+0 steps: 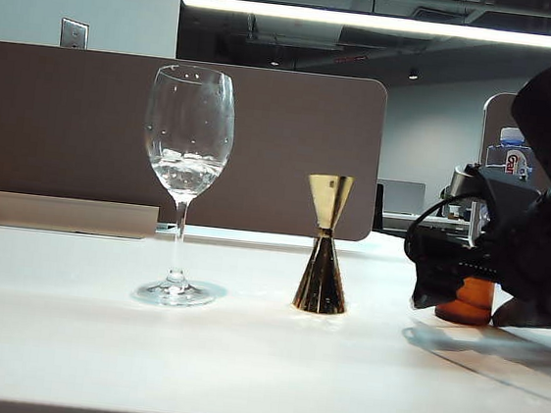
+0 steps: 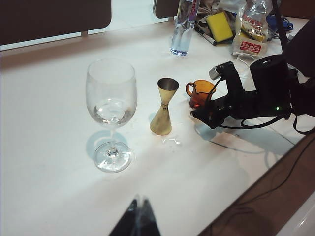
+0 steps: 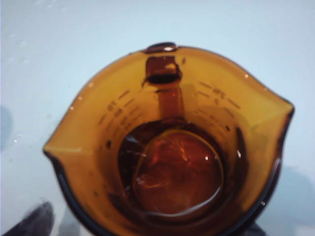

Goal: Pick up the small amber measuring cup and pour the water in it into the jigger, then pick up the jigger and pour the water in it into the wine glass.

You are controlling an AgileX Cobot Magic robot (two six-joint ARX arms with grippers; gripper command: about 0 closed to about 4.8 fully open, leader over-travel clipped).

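The right gripper [image 2: 199, 114] sits low over the white table [image 1: 240, 361] at the small amber measuring cup [image 2: 201, 92], its dark fingers wide apart and reaching toward the cup from the table-edge side; whether they touch the glass cannot be told, and the cup stands on the table, not lifted. The right wrist view looks straight down into the cup [image 3: 172, 142]: graduated markings on the inner wall, handle at the far rim, two pour lips on opposite sides, and a shallow layer of liquid at the bottom. In the exterior view the cup [image 1: 466, 304] is mostly hidden behind the black arm at the right. Just beside the cup stands the jigger [image 2: 163, 105], upright on its wider cone, gold and shiny [image 1: 323, 256], with small droplets on the table at its foot. Further over stands the wine glass [image 1: 183, 182], upright, holding a shallow layer of water [image 1: 187, 170] in the bowl. The left gripper [image 2: 138, 221] hovers well apart from all three vessels, near the table edge; only its blurred tips show, close together, shut on nothing. A clear plastic bottle [image 2: 183, 29] and a yellow sponge [image 2: 219, 25] lie at the far side of the table.
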